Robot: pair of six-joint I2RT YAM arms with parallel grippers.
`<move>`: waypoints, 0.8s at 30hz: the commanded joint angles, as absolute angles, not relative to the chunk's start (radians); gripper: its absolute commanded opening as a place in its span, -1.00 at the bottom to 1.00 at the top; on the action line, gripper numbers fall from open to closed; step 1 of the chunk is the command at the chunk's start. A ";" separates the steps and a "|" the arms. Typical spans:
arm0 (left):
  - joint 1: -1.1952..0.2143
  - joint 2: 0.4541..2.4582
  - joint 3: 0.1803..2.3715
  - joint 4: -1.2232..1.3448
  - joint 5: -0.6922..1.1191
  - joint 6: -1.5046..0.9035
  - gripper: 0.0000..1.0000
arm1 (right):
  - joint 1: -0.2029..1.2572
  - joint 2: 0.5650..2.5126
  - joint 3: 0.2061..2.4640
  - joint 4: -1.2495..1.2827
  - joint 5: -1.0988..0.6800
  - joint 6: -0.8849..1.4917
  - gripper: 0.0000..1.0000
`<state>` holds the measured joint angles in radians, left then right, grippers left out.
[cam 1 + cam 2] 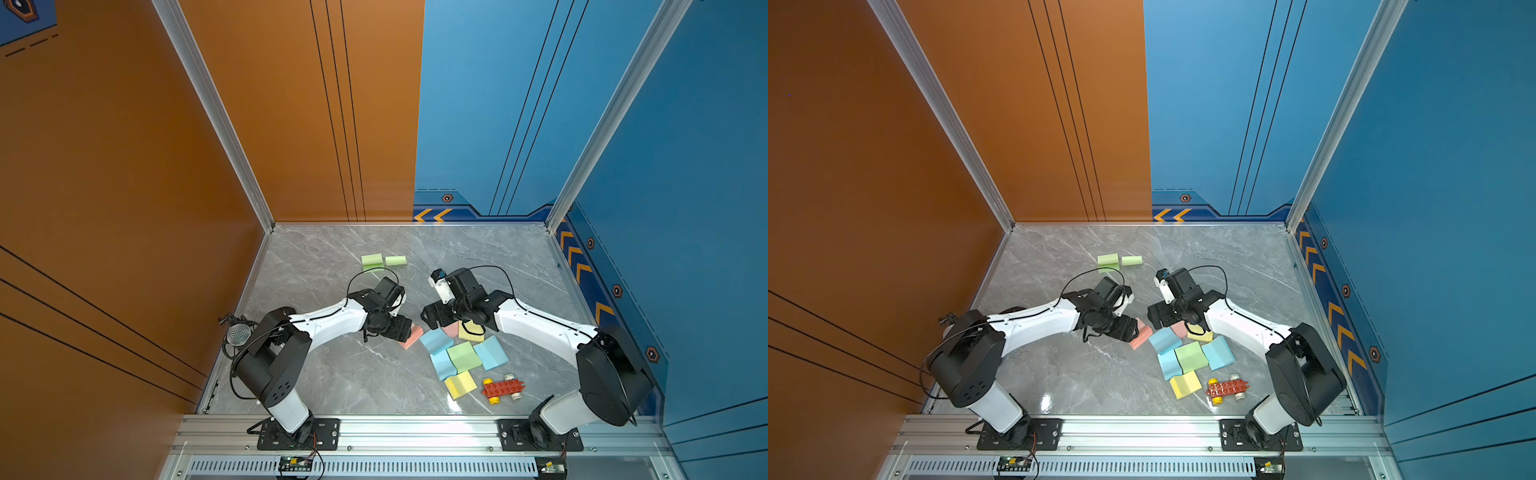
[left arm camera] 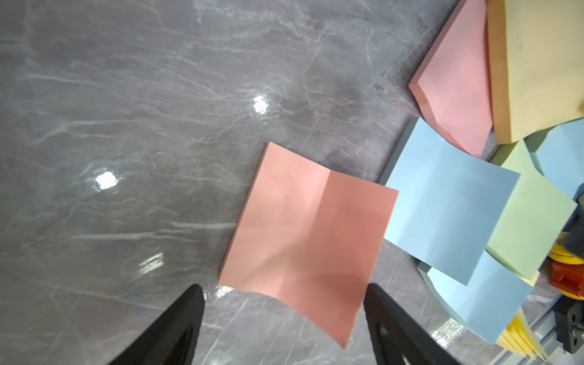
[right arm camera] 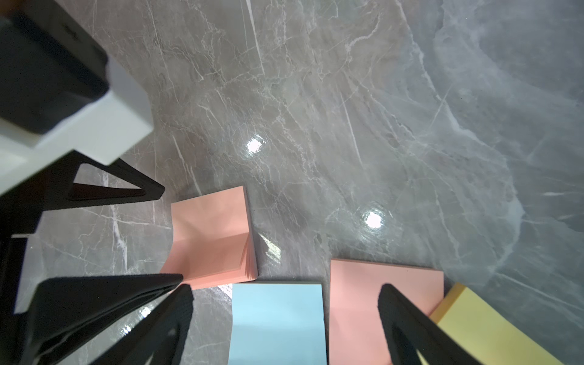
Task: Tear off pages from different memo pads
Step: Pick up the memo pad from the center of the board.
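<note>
Several memo pads lie in a cluster on the right half of the table: blue (image 1: pixel 436 340), green (image 1: pixel 463 356), blue (image 1: pixel 491 352), yellow (image 1: pixel 460 384). A pink pad (image 2: pixel 309 234) lies apart at the cluster's left, its top sheet creased and curling up. My left gripper (image 2: pixel 284 294) is open beside this pad's near edge, with a lifted corner between the fingers but untouched. My right gripper (image 3: pixel 286 294) is open just above a blue pad (image 3: pixel 278 322), one fingertip over a second pink pad (image 3: pixel 357 297). Two green pieces (image 1: pixel 372 261) (image 1: pixel 395 260), one curled, lie at the back.
A red toy brick car (image 1: pixel 503 388) stands at the front right beside the yellow pad. Both wrists nearly meet over the middle of the grey marble table (image 1: pixel 332 374). A microphone (image 1: pixel 239 333) sits by the left arm's base. Orange and blue walls enclose the table.
</note>
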<state>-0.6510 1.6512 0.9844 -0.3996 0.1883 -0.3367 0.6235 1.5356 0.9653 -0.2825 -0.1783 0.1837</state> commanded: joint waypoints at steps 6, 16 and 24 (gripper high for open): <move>-0.639 1.651 1.014 -0.408 0.208 -0.336 0.63 | 0.635 1.552 0.977 -0.279 -0.152 0.176 0.88; -0.648 1.632 1.022 -0.408 0.239 -0.318 0.70 | 0.638 1.563 0.980 -0.279 -0.149 0.175 0.88; -0.656 1.671 1.023 -0.408 0.256 -0.322 0.70 | 0.639 1.563 0.979 -0.281 -0.144 0.173 0.88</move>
